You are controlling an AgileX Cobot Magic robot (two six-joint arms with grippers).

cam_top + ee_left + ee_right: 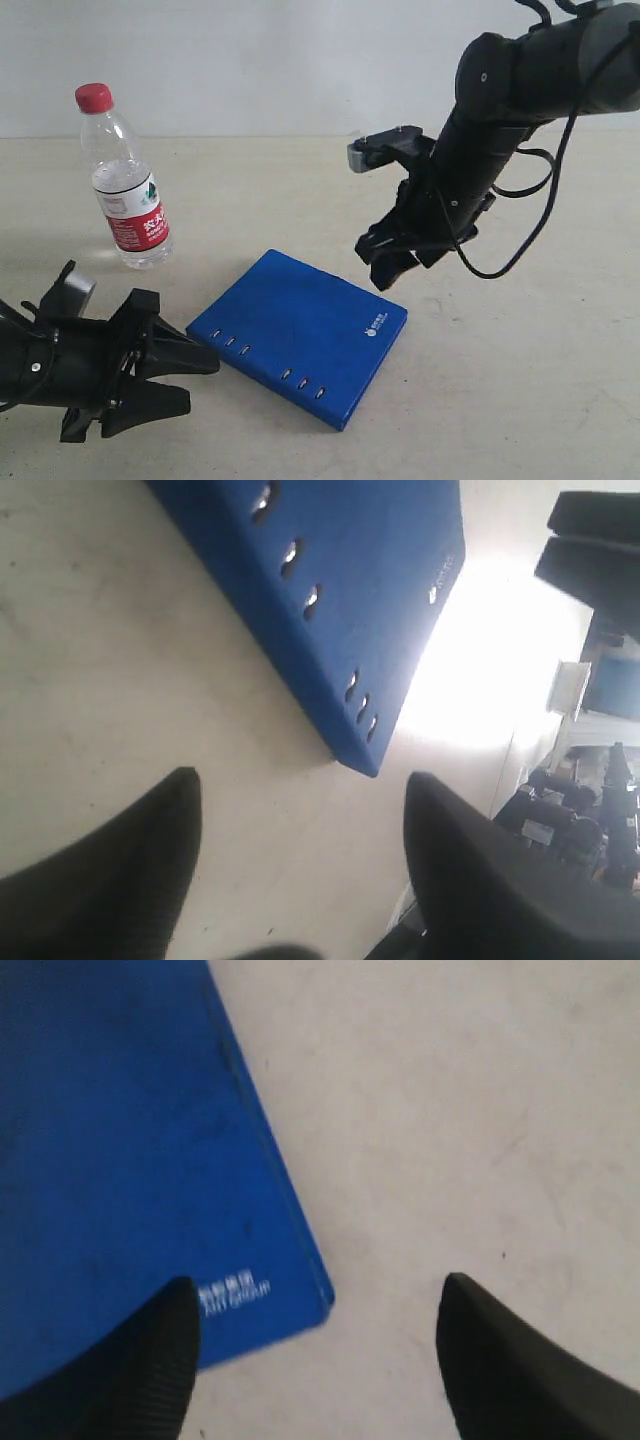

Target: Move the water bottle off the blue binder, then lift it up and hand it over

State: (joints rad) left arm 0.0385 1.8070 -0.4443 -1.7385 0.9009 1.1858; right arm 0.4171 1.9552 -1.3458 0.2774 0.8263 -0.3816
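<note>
The water bottle (124, 184), clear with a red cap and a red, white and green label, stands upright on the table at the back left, apart from the blue binder (300, 333). The binder lies flat and closed in the middle of the table, slots along its near edge. My left gripper (190, 380) is open low at the front left, its tips just short of the binder's left corner (357, 763). My right gripper (385, 262) hangs open above the binder's far right corner (322, 1298), holding nothing. In both wrist views, the bottle is out of sight.
The pale table (520, 380) spreads round the binder. A white wall runs behind it. In the left wrist view, dark equipment (585, 820) stands beyond the table's edge.
</note>
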